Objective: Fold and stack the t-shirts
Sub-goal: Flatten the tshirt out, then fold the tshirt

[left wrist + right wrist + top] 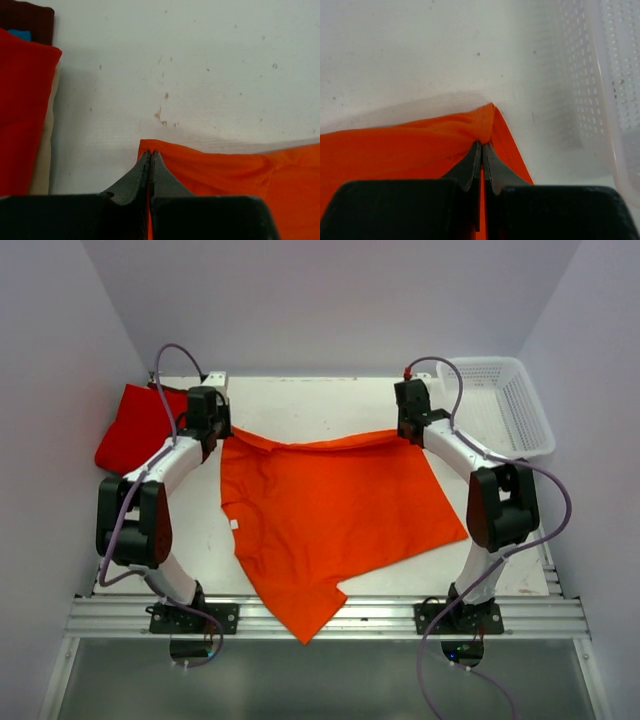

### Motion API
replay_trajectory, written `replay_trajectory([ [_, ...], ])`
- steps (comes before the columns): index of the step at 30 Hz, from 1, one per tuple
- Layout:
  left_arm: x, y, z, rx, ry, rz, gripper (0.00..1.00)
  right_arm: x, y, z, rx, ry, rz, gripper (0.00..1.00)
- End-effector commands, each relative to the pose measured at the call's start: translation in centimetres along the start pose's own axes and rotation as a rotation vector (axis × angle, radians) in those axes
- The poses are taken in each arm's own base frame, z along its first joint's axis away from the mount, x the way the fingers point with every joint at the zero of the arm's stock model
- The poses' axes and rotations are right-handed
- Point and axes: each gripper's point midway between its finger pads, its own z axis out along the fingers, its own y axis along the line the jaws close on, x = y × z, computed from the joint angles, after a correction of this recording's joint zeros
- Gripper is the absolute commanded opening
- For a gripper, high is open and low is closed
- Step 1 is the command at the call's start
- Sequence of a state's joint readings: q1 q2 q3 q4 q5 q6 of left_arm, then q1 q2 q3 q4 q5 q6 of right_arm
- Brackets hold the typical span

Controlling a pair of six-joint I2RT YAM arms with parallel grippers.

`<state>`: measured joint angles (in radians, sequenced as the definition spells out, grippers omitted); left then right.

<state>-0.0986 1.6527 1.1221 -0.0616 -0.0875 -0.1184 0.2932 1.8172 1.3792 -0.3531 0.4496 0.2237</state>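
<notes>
Orange t-shirt point(330, 515) lay spread at frame centre on the bench point(320, 405) | left jaws clenched on its upper-left corner | right jaws clenched on its upper-right corner | red t-shirt point(135, 425) at upper left

Plain bright orange shirt point(330, 510), plain deeper red shirt point(135, 425) at the far left corner, white perforated basket point(525, 405), off-white desk point(320, 405) with little brown specks.

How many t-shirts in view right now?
2. The bright orange cloth t-shirt lies spread on the white table, far corners pinched by the left gripper and right gripper. The deeper red cloth t-shirt sits folded at the far left corner. More could hide beneath it.
</notes>
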Motion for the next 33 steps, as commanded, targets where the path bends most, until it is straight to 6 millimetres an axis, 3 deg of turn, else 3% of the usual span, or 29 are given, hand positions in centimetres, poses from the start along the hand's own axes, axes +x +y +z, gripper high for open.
replay_trajectory([
  [1,-5.8,-0.1,1.4,-0.009,-0.159,-0.04,0.0,-7.2,-0.2,-0.1,0.031,-0.196,0.081,0.0],
  [2,-5.9,-0.4,1.8,0.005,-0.161,-0.04,0.0,-8.4,0.0,-0.2,0.032,-0.218,0.085,0.0],
  [6,-7.7,-0.9,1.8,0.028,-0.191,-0.047,0.0,-9.0,0.2,1.6,0.058,-0.212,0.059,0.0],
  [11,-8.6,-0.9,-0.6,0.032,-0.204,-0.078,0.0,-8.5,-0.2,2.8,0.08,-0.198,0.042,0.0],
  [18,-3.5,0.5,-4.4,-0.038,-0.094,-0.167,0.0,-5.6,-1.2,3.8,0.132,-0.144,0.018,0.0],
  [20,-2.9,0.0,-5.9,-0.007,-0.085,-0.2,0.0,-4.6,-1.4,4.1,0.14,-0.119,0.017,0.0],
  [23,0.3,-0.8,-7.6,0.022,-0.045,-0.243,0.0,-3.7,-1.4,4.4,0.136,-0.11,0.023,0.0],
  [26,0.8,-1.7,-9.8,0.052,-0.075,-0.282,0.0,-3.1,-1.5,4.6,0.141,-0.099,0.024,0.0],
  [27,2.5,-2.2,-10.1,0.068,-0.05,-0.285,0.0,-3.0,-1.4,4.6,0.142,-0.097,0.021,0.0],
  [28,2.3,-2.5,-11.3,0.088,-0.069,-0.312,0.0,-2.9,-1.5,4.6,0.145,-0.095,0.021,0.0],
  [29,3.7,-3.1,-11.6,0.102,-0.047,-0.319,0.0,-2.7,-1.6,4.6,0.151,-0.092,0.021,0.0],
  [33,5.6,-4.9,-13.7,0.137,-0.044,-0.348,0.0,-2.2,-1.9,4.4,0.157,-0.089,0.023,0.0],
])
